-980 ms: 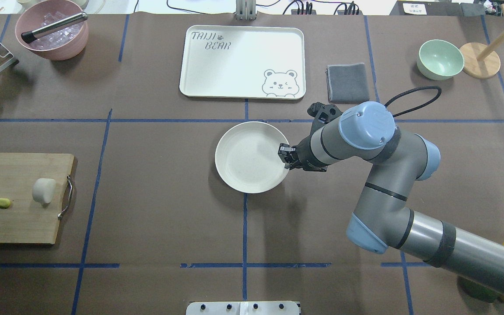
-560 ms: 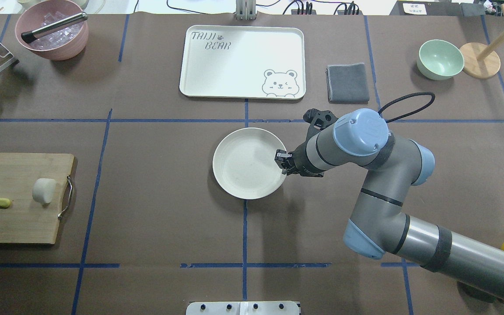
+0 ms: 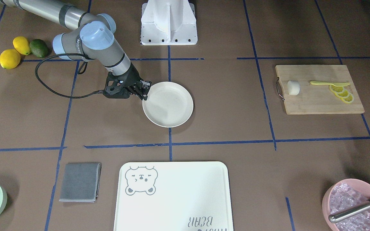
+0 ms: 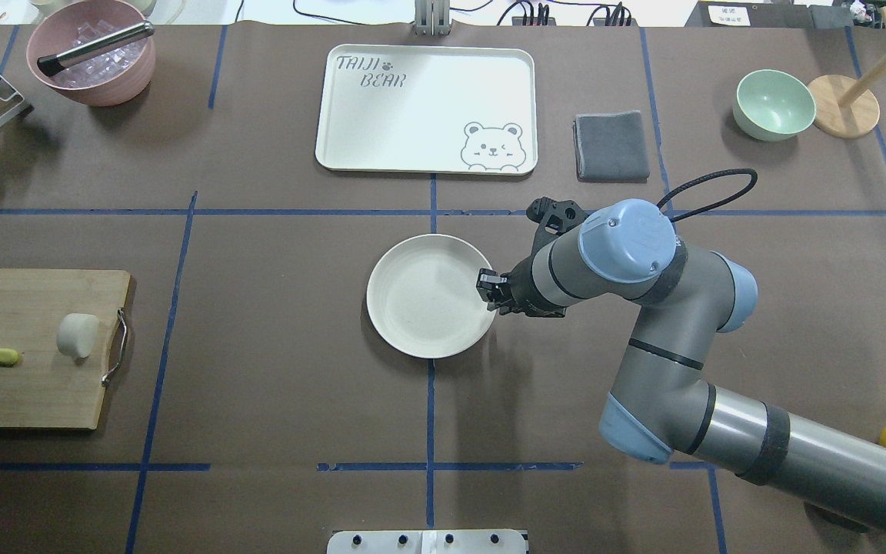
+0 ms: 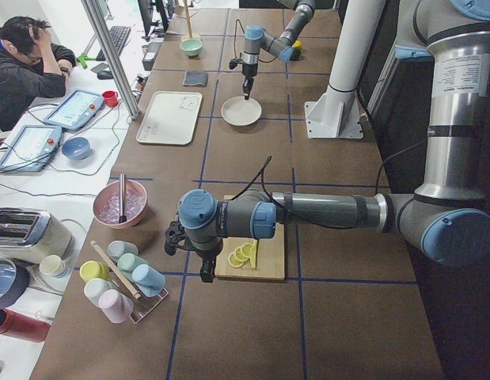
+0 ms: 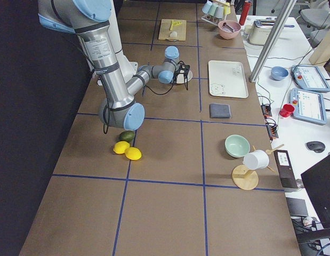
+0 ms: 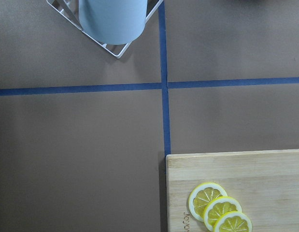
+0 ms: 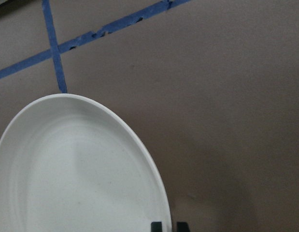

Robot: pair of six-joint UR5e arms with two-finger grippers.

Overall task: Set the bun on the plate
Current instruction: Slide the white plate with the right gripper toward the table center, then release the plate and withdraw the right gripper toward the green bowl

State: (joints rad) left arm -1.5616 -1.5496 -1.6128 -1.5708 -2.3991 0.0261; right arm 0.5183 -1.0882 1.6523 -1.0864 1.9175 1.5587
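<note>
Brown desk [image 4: 258, 385], blue tape grid [image 4: 297, 211]: right fingers [image 4: 486, 280] closed on plate [image 4: 420, 308] rim, thin hold, slip could tip it; bun [image 4: 78, 335] on cutting board [image 4: 28, 385], well apart from them; left fingers [image 5: 204, 272] near board, grip unreadable.

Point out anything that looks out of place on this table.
Nothing is spilled or damaged. One oddity: the right gripper is letting go of the rim of the empty plate, while the bun sits far off on the cutting board.

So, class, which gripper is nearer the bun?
Left. The left gripper hangs just off the end of the board, across the board from the bun; the right gripper is at the rim of the plate, mid-table.
</note>
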